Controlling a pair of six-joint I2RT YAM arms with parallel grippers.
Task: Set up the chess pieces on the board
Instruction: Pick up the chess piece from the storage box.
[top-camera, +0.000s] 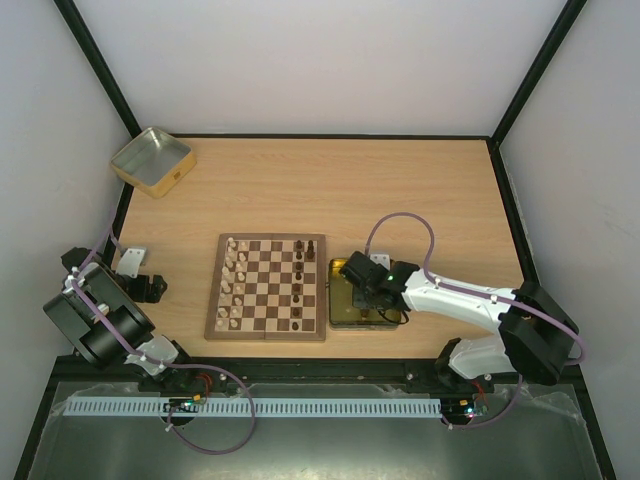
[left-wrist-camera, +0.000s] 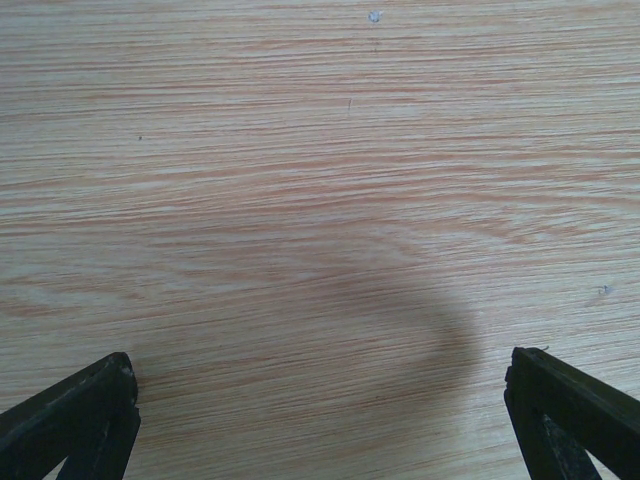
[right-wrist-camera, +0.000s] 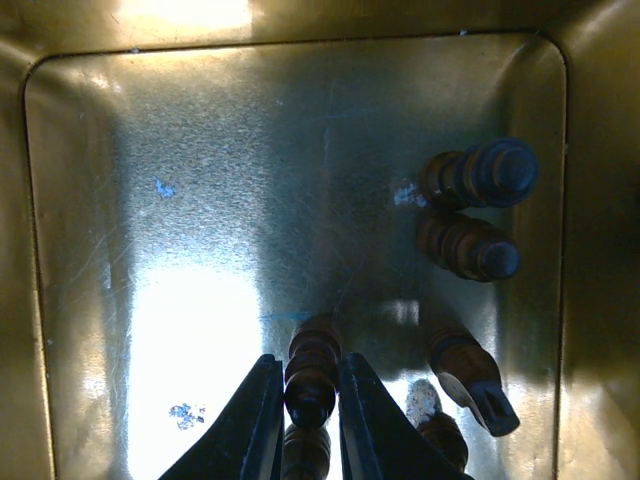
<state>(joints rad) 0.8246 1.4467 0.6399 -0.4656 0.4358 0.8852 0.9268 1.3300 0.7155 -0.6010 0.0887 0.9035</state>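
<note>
Jaws of the right gripper (right-wrist-camera: 308, 372) pinch 1 dark piece (right-wrist-camera: 312, 345) inside the gold tin (right-wrist-camera: 200, 150); left gripper (left-wrist-camera: 320, 362) gapes wide over the woodgrain bench (left-wrist-camera: 320, 150).

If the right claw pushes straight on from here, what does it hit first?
Most likely the floor of the yellow-gold tin; the right claw points down into it, closed around a dark piece.

Left arm (top-camera: 100, 320): folded back near own base at left near edge, links bunched together. Left gripper (left-wrist-camera: 320, 360): facing down, jaws spread wide, fingers (left-wrist-camera: 85, 415) at opposite sides of wrist view, nothing between them.

Right arm (top-camera: 455, 297): stretched forward and leftward, forearm low, wrist tipped down. Right gripper (right-wrist-camera: 310, 405): jaws drawn close, fingers (right-wrist-camera: 250, 425) pinching dark chess piece (right-wrist-camera: 310, 370) from both sides.
</note>
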